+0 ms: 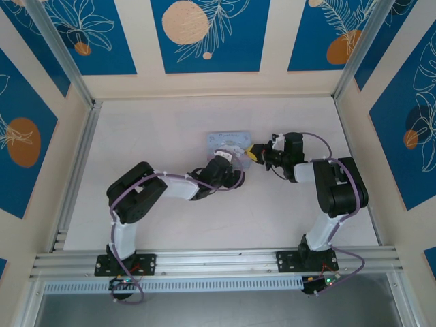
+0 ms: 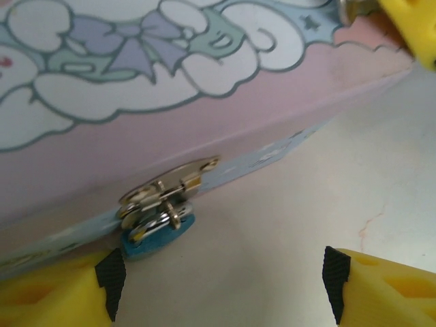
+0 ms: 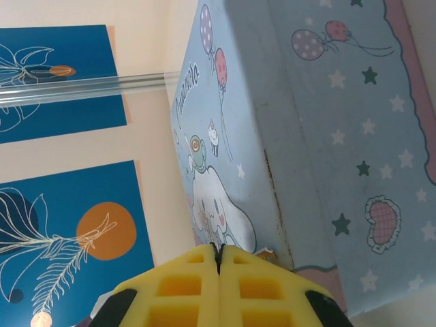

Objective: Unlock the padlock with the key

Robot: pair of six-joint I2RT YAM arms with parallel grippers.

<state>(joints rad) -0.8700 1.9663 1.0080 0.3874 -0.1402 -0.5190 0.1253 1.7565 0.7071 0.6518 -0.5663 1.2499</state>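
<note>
Left gripper [image 2: 223, 281] low over the table [image 2: 327, 191], fingers [image 2: 61, 296] spread wide, holding nothing. Just ahead of it and towards its left finger: padlock [image 2: 155, 238], small and bluish, hanging from the silver hasp [image 2: 170, 187] on the tin [image 2: 204, 129] front, its lower edge at the tabletop. The tin sits mid-table, light blue and pink lid with cartoon print. Right gripper [image 3: 219, 283] at the tin's right end, yellow fingers pressed together. A bit of bright metal [image 2: 351, 10] shows beside one of its fingers in the left wrist view; cannot tell whether it is gripped.
</note>
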